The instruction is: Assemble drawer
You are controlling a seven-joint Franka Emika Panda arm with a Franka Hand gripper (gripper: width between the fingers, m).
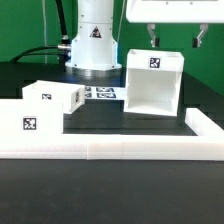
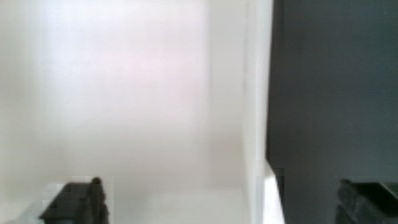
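Observation:
The drawer's tall white housing stands upright on the black table at the middle right, with a square tag near its top. A small white open-top tray with a tag lies at the exterior view's left. My gripper is open and empty just above the housing's top. One finger is over the housing and the other is beyond the housing's side on the exterior view's right. In the wrist view the housing's white surface fills most of the picture. Its edge runs between my dark fingertips, and my gripper holds nothing.
A long low white rail runs across the front and turns back at the exterior view's right. The marker board lies flat between the tray and the housing. The arm's base stands behind.

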